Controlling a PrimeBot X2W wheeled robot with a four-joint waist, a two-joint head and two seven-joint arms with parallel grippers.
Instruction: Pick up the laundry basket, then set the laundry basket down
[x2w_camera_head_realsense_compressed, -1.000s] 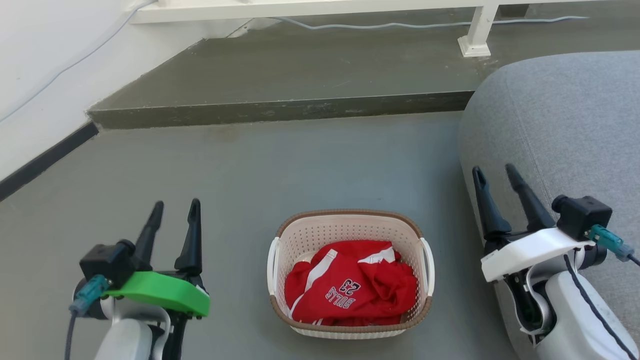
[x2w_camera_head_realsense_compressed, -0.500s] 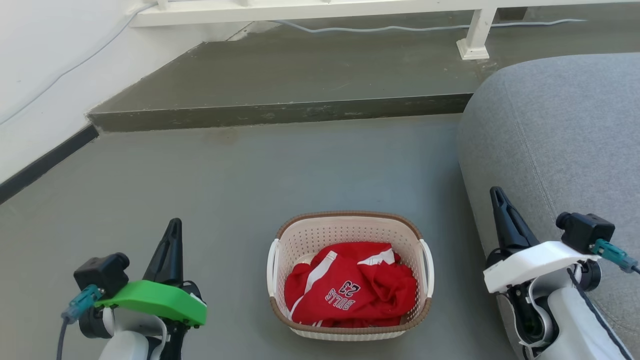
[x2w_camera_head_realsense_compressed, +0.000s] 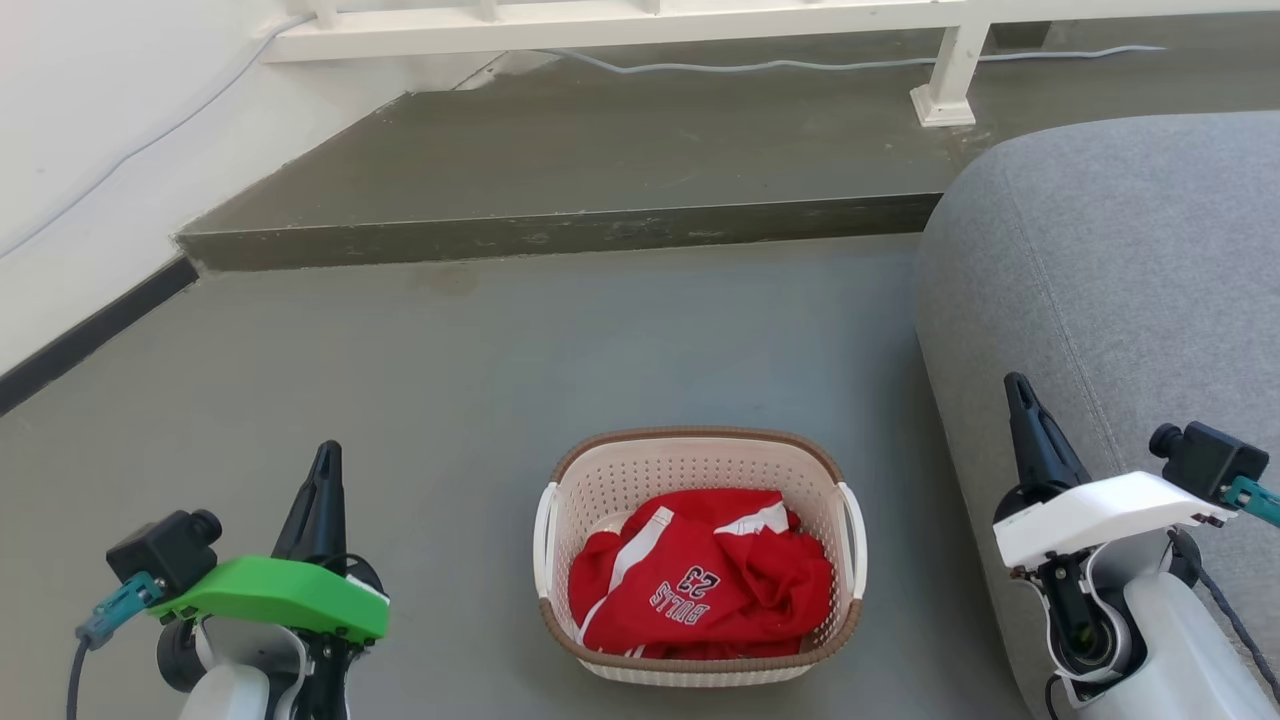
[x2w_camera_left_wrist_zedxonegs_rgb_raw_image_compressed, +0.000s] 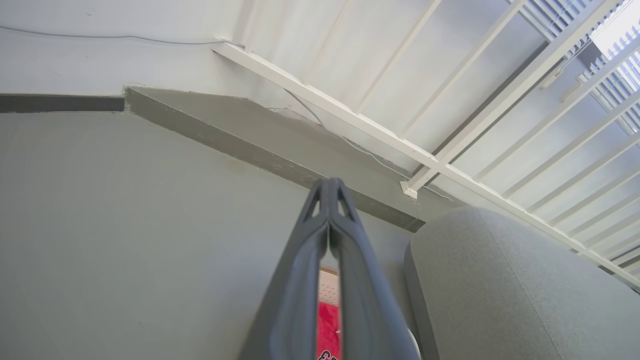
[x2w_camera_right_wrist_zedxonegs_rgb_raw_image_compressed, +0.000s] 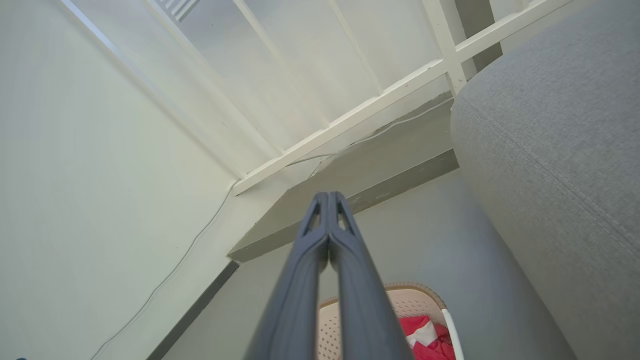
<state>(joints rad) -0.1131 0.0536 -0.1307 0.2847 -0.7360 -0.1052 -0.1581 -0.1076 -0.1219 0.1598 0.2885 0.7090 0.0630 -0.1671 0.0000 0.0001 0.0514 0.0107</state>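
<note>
Grey floor (x2w_camera_head_realsense_compressed: 500, 350) carries the laundry basket (x2w_camera_head_realsense_compressed: 700, 465), which you see standing between your two hands, touching neither, with a red jersey (x2w_camera_head_realsense_compressed: 700, 580) bundled inside. Your left hand (x2w_camera_head_realsense_compressed: 326, 455) has its fingers pressed together on nothing. Your right hand (x2w_camera_head_realsense_compressed: 1018, 390), likewise pressed together, sits just beside a grey sofa (x2w_camera_head_realsense_compressed: 1120, 280).

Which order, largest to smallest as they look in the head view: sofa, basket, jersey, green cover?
1. sofa
2. basket
3. jersey
4. green cover, though nearness to the camera enlarges it
</note>
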